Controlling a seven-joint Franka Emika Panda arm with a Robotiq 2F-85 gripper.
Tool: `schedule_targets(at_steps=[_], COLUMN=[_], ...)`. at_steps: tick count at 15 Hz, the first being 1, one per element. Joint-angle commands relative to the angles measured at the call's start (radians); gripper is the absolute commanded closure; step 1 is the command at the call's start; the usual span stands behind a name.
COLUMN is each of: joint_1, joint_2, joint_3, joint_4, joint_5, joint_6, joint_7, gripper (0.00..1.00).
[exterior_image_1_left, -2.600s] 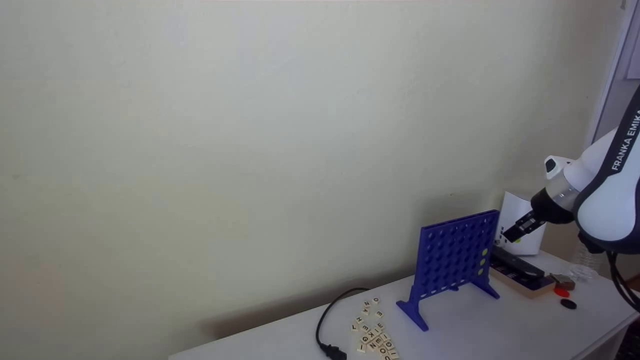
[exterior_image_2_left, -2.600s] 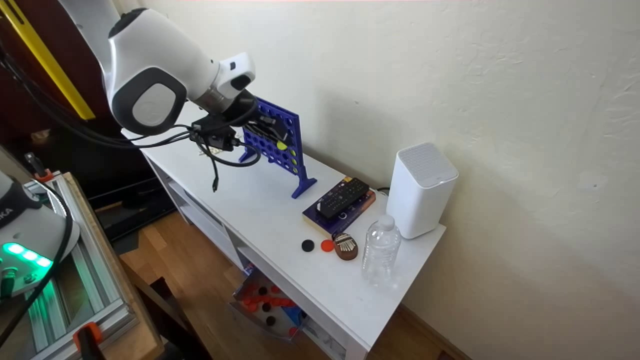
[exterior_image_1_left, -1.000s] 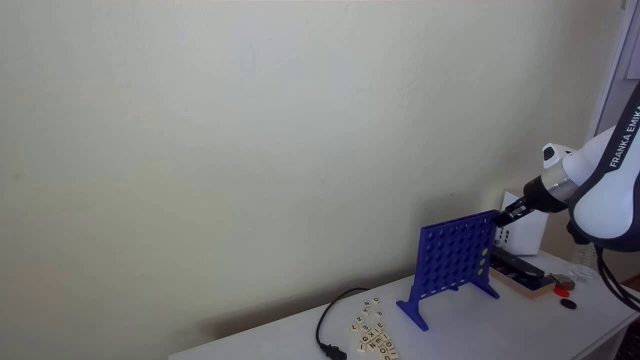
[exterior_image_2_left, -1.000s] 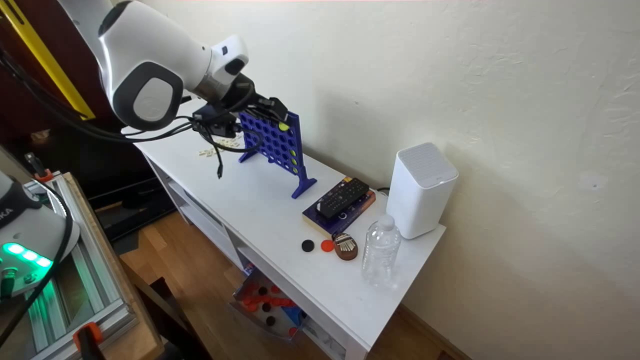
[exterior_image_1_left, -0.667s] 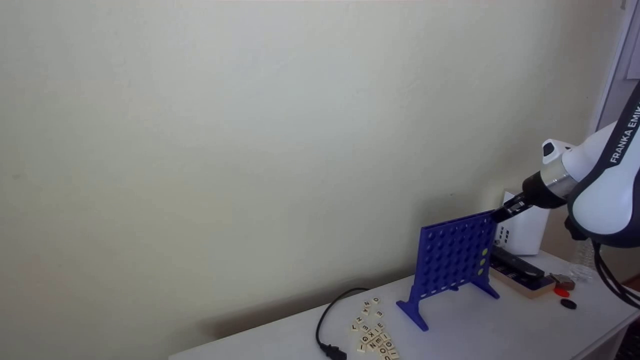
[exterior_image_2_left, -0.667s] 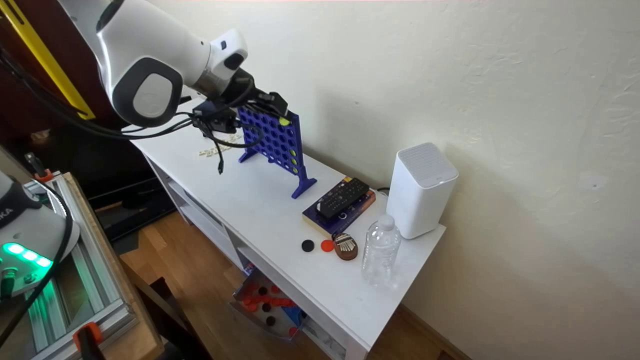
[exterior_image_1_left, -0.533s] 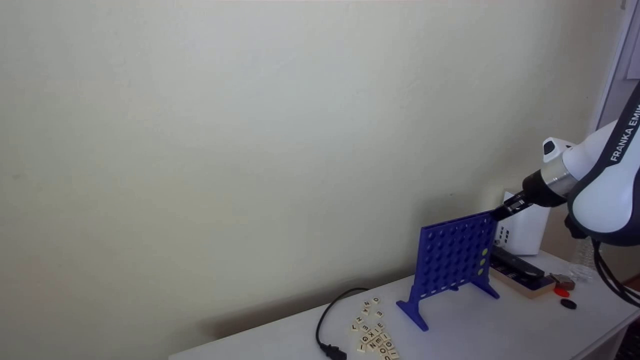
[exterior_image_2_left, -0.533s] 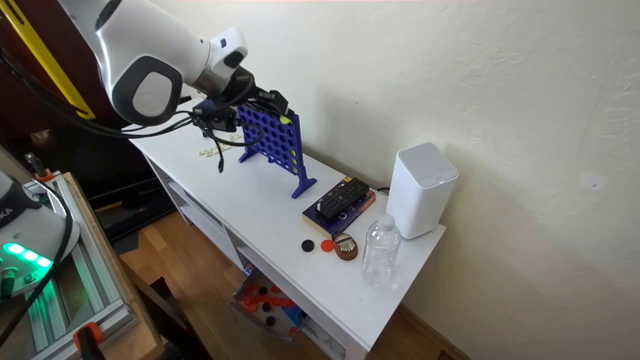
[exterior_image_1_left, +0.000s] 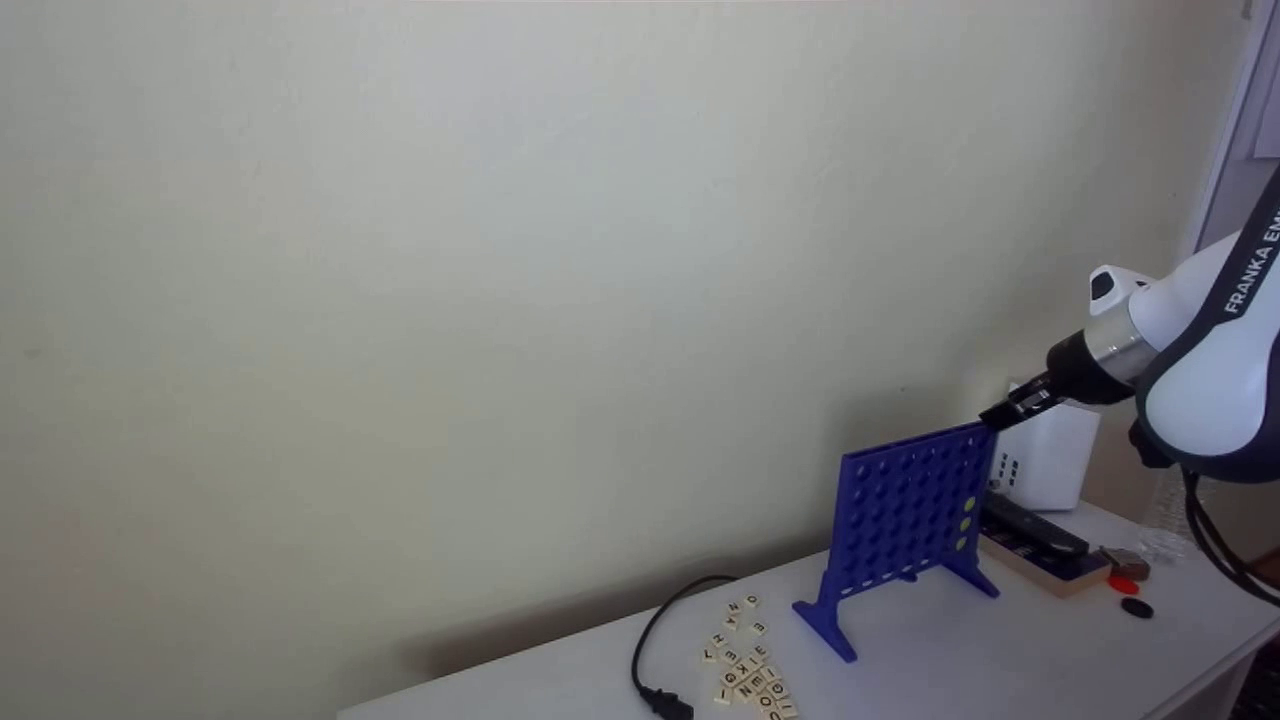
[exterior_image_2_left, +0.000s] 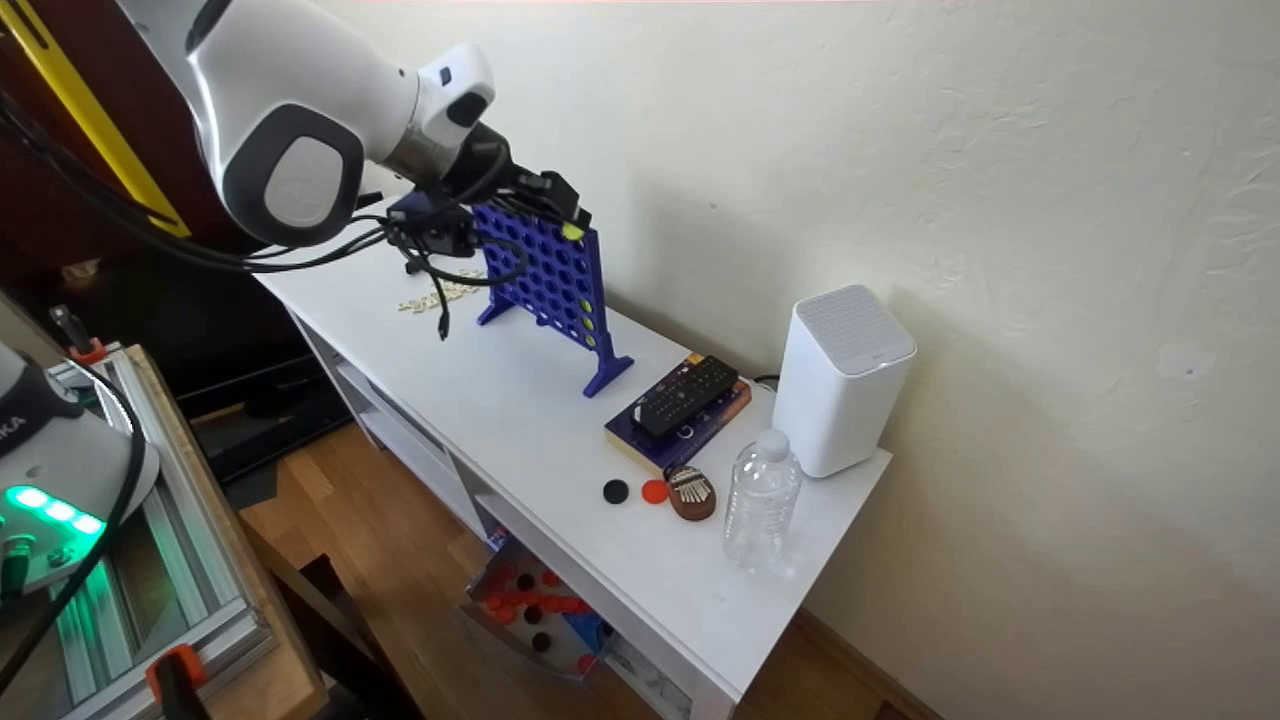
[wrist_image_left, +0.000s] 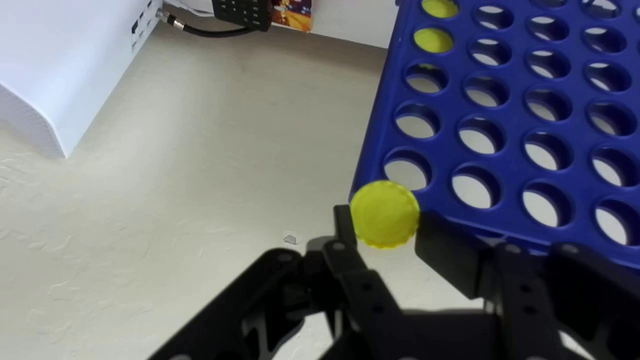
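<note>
Fingers (wrist_image_left: 447, 252) clamp round yellow plastic disc (wrist_image_left: 384, 214) near top corner of upright blue plastic holed grid (wrist_image_left: 515, 120); can't tell if touching.

Wrist view close, exteriors farther — board (wrist_image_left: 514, 120) shared

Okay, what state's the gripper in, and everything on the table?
gripper: shut on yellow disc
yellow disc: held near top of blue rack
blue rack: upright, three yellow discs inside
remote: on book
book: closed, flat
red disc: flat
black disc: flat
kalimba: flat
bottle: upright
white device: upright
letter tiles: scattered
black cord: lying curved
</note>
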Motion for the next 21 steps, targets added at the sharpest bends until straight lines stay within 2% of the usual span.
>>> schedule_targets(at_steps=[1,13,15,16,21], joint_1=[-0.026,-0.026,-0.027,-0.015,-0.02], joint_2=[-0.035,-0.041,-0.041,-0.028,-0.028], joint_3=[0.018,0.024,0.023,0.023,0.022], joint_4=[-0.014,-0.012,-0.006,-0.001,-0.001], joint_5=[-0.022,-0.029,-0.021,0.0,0.0], joint_6=[0.007,0.007,-0.02,-0.005,-0.008], joint_7=[0.013,0.004,0.012,-0.006,-0.005], gripper=[0.87,0.87,0.87,0.62,0.62])
